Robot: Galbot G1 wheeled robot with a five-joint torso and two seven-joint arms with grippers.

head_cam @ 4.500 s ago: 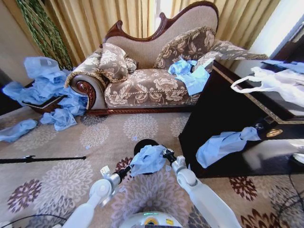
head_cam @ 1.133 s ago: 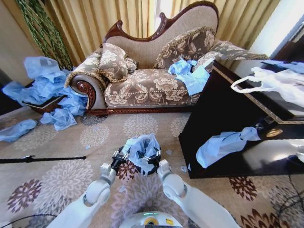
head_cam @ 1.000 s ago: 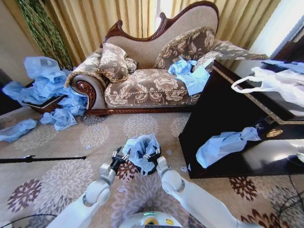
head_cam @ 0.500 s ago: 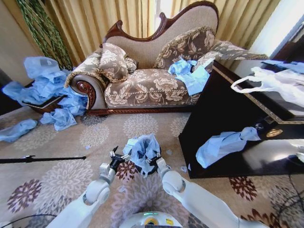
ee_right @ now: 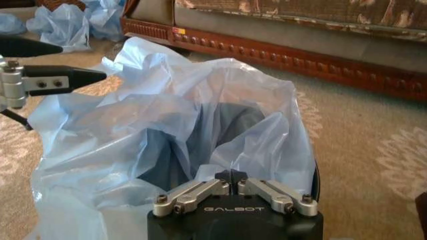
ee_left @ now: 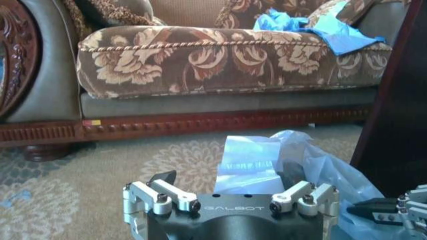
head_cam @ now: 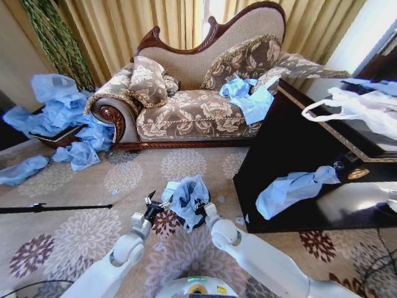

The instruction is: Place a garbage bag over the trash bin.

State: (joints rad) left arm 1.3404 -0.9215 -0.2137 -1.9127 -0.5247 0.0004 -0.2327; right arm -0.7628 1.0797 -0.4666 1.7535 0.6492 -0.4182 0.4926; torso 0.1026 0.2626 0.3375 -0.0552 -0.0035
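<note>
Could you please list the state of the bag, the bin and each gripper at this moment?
Bag: crumpled, draped over the bin, mouth partly open.
Bin: upright on the carpet, mostly covered by the bag, dark inside showing.
Left gripper: open, beside the bag, holding nothing.
Right gripper: shut on the bag at the bin's rim.

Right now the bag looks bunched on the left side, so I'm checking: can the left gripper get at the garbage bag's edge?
Probably yes. The left gripper is open beside the garbage bag on the trash bin, with its fingertips right by the bag's edge.
</note>
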